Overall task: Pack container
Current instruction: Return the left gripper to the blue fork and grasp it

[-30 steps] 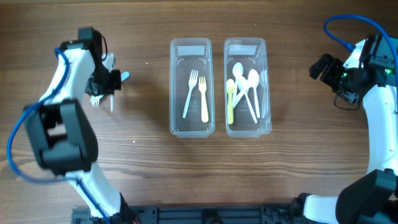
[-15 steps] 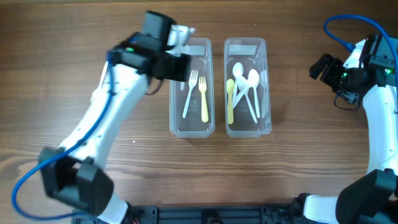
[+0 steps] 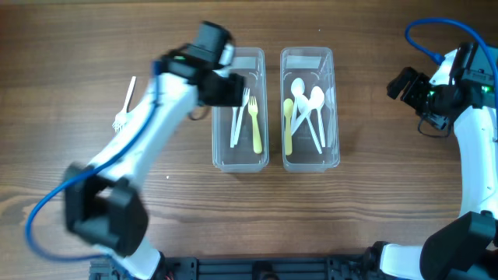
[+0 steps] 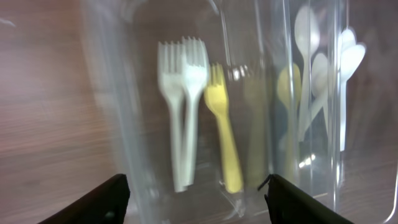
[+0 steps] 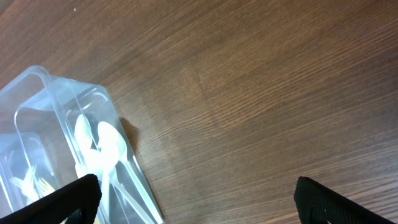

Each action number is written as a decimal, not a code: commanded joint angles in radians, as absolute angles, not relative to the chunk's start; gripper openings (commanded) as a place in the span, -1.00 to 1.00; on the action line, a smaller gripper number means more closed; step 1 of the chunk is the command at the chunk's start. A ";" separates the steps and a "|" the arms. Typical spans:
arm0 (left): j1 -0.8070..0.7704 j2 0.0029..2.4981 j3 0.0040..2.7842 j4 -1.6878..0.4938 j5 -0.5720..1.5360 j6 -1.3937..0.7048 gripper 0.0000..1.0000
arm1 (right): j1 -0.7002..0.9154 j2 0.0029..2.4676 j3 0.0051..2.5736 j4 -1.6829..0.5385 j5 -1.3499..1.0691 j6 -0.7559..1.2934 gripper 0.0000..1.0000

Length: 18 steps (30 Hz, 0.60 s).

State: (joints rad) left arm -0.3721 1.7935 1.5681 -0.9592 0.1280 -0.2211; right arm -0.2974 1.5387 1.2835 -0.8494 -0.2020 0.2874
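Observation:
My left gripper [image 3: 232, 90] hovers open over the upper left of the left clear container [image 3: 219, 155]. Nothing sits between its fingertips [image 4: 112, 198]. Below it in that container lie two white forks [image 4: 180, 124] side by side and a yellow fork [image 4: 224, 137]. The right clear container [image 3: 334, 109] holds several white spoons [image 3: 310, 105] and a yellow spoon [image 3: 288, 124]. Another white fork [image 3: 124, 103] lies on the table at the far left. My right gripper [image 3: 402, 84] stands open at the right side, away from both containers, with bare wood between its fingers.
The two containers stand side by side at the table's middle. In the right wrist view the right gripper [image 5: 205, 202] faces bare wood, with a corner of the spoon container [image 5: 43, 81] at the left. A blue cable [image 3: 428, 31] loops above the right arm.
The left arm swung from the far left of the table to the left container and its jaws opened. A second white fork now lies in that container. The right arm has not moved.

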 commanded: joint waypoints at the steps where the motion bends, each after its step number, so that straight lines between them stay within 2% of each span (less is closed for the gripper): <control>1: -0.212 1.666 1.600 -1.021 0.062 0.023 0.48 | -0.295 1.551 1.283 -0.846 -0.210 0.289 0.99; 5: -0.057 1.691 1.570 -1.097 0.062 0.265 0.46 | -0.295 1.551 1.283 -0.846 -0.210 0.290 0.99; 11: 0.121 1.810 1.515 -1.059 0.062 0.318 0.40 | -0.295 1.551 1.283 -0.854 -0.210 0.291 0.99; 18: 0.147 1.987 1.511 -1.036 0.062 0.647 0.27 | -0.295 1.551 1.283 -0.850 -0.210 0.291 0.99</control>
